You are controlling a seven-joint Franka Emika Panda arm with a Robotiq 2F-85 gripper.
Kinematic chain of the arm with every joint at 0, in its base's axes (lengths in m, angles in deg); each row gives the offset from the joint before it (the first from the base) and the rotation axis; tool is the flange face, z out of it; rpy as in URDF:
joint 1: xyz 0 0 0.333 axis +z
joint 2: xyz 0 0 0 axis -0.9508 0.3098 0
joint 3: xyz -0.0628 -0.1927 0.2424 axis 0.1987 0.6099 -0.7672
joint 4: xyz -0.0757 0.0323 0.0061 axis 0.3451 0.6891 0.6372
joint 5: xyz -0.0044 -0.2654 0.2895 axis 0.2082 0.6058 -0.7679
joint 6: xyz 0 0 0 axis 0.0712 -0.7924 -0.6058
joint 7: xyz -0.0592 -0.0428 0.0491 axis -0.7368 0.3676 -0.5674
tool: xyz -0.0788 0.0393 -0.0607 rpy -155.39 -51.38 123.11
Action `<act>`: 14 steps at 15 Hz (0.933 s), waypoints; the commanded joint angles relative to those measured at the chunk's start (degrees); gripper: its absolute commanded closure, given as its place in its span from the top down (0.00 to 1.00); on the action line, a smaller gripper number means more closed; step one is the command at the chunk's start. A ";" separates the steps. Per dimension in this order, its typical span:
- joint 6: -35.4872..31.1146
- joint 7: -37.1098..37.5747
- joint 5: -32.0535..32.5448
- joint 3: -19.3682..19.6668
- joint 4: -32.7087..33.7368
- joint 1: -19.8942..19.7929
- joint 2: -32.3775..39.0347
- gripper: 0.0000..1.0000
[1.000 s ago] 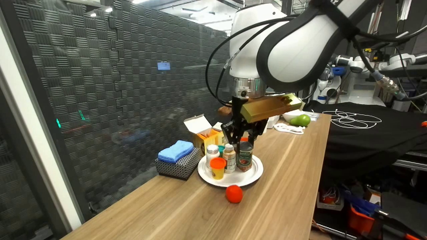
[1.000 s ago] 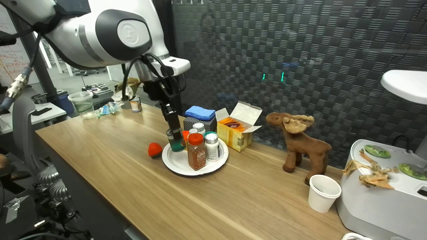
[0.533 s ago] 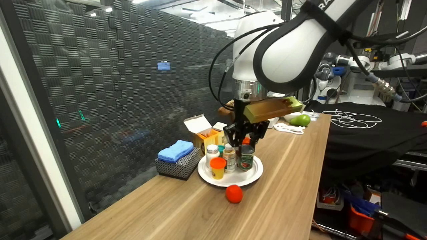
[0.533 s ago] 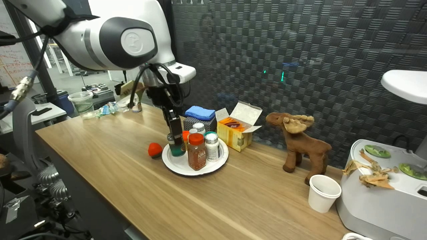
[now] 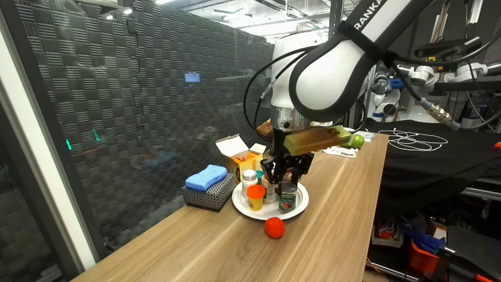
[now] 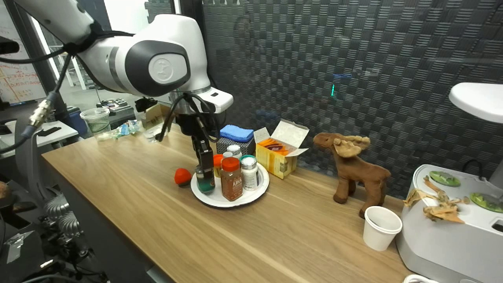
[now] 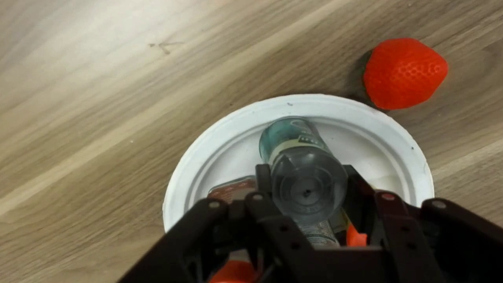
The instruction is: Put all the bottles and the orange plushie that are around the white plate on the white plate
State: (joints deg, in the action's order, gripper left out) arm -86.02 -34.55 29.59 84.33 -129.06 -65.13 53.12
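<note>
A clear bottle with a green label (image 7: 308,192) is clasped by my gripper (image 7: 307,179), one finger on each side. In both exterior views this bottle stands nearly upright at the side of the white plate (image 6: 220,202); whether its base touches the plate I cannot tell. Also on the plate are a red-capped brown bottle (image 6: 232,182), a white bottle (image 6: 250,175), another white bottle (image 5: 249,182), a beige bottle (image 5: 269,192) partly behind my fingers, and a yellow tub with an orange lid (image 5: 255,197). The orange plushie is not on the plate.
Just off the rim lies a red strawberry-like thing (image 7: 404,74). A yellow box (image 6: 277,157) and a dark box (image 5: 213,197) under a blue cloth (image 5: 206,178) stand close behind the plate. Farther along are a brown plush moose (image 6: 349,165) and white cups (image 6: 379,232).
My gripper has come down with the green-labelled bottle, lowering it by the plate's rim near the red thing. The bottle is more upright than before. Things around it stay put.
</note>
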 commanded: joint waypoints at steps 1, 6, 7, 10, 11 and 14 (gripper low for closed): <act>-1.36 -1.14 -1.71 0.27 1.80 -0.50 1.06 0.22; -2.03 -0.77 -1.45 1.28 2.58 -0.85 2.49 0.22; -2.09 -0.86 -1.62 1.38 2.76 -0.97 2.84 0.22; -2.05 -1.55 -2.43 1.11 3.44 -1.26 3.74 0.22; -1.87 -1.56 -2.39 1.16 3.61 -1.14 3.91 0.23; -1.99 -1.74 -2.74 1.17 3.46 -1.17 3.79 0.73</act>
State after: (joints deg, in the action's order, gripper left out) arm -87.25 -34.67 28.77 85.43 -126.41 -66.30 56.78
